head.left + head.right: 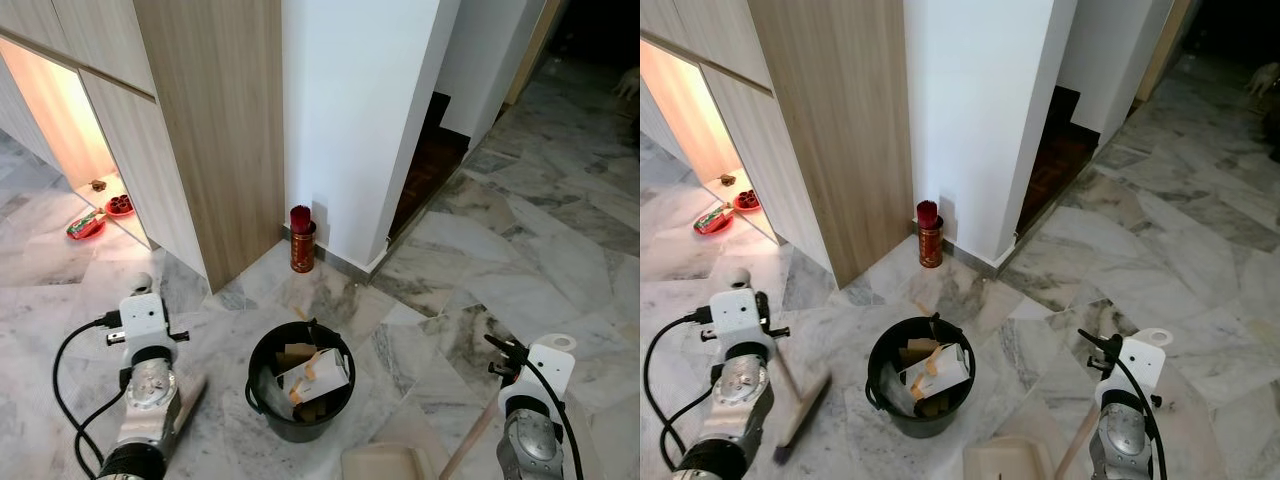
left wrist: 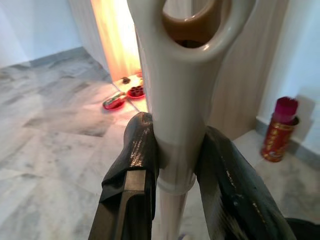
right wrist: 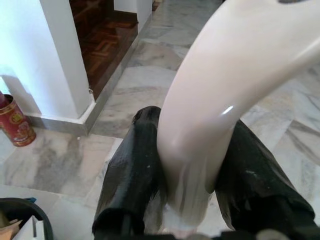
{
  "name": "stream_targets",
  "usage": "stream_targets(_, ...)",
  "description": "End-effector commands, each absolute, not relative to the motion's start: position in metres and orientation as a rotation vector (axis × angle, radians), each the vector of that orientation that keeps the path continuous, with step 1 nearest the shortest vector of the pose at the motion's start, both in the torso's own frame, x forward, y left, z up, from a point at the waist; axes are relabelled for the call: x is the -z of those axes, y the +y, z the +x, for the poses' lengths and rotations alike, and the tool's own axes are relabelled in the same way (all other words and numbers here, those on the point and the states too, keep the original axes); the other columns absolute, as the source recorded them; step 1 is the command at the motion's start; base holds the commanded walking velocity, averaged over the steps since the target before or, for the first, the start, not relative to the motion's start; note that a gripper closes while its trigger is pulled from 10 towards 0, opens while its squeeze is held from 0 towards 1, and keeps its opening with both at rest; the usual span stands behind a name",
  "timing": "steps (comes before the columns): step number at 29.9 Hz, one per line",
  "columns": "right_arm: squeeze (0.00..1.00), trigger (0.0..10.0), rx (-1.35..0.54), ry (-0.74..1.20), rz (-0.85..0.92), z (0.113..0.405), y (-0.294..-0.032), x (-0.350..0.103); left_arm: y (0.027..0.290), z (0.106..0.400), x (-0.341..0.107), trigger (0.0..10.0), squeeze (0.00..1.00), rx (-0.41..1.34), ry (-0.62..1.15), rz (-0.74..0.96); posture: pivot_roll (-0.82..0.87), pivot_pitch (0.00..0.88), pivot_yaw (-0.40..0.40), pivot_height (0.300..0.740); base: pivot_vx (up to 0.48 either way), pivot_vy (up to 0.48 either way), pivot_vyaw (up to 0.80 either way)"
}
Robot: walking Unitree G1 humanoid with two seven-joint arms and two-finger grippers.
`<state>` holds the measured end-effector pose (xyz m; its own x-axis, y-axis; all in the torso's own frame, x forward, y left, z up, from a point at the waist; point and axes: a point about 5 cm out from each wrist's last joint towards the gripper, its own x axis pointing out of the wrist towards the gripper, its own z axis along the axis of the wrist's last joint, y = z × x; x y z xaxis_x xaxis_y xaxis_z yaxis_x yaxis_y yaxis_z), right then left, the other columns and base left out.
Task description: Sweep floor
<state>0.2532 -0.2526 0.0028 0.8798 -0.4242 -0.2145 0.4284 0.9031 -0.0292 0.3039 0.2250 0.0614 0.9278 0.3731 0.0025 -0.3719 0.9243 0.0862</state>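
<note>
My left gripper (image 2: 175,150) is shut on the cream plastic grip of a broom (image 2: 185,75), just below its hanging loop. The broom's head (image 1: 802,412) rests on the marble floor beside my left arm (image 1: 145,385). My right gripper (image 3: 185,165) is shut on the curved cream handle of a dustpan (image 3: 225,75). The dustpan's pan (image 1: 385,462) lies on the floor at the lower edge, with its wooden stick (image 1: 468,440) slanting up toward my right arm (image 1: 535,410). A black bucket (image 1: 262,352) holding cardboard and paper scraps stands between the two arms.
A red tin with red sticks (image 1: 302,245) stands against the white pillar (image 1: 350,120). A wooden cabinet (image 1: 210,130) is to the left, with red dishes (image 1: 100,215) in its lit niche. A dark wooden step (image 1: 430,165) lies behind the pillar. Marble floor (image 1: 540,250) opens to the right.
</note>
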Motion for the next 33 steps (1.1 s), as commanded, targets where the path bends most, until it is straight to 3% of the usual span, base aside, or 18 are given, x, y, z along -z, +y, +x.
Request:
stream_targets(1, 0.00, 10.0, 0.448, 0.209, 0.041, 0.259, -0.252, -0.006, 0.222, 0.313, -0.075, 10.0, 0.00, -0.366, -0.046, 0.074, 0.07, 0.000, -0.033, 0.740, 0.000, 0.000, 0.00)
stream_targets(11, 0.00, 10.0, 0.457, 0.191, 0.102, 0.270, -0.239, -0.010, 0.220, 0.320, -0.076, 10.0, 0.00, -0.306, -0.021, 0.099, 0.06, 0.000, 0.035, 0.740, 0.000, 0.000, 0.00)
stream_targets(33, 0.00, 10.0, 0.431, 0.151, 0.062, 0.281, -0.248, -0.024, 0.211, 0.312, -0.063, 10.0, 0.00, -0.336, 0.004, 0.059, 0.01, 0.010, -0.027, 0.740, 0.000, 0.000, 0.00)
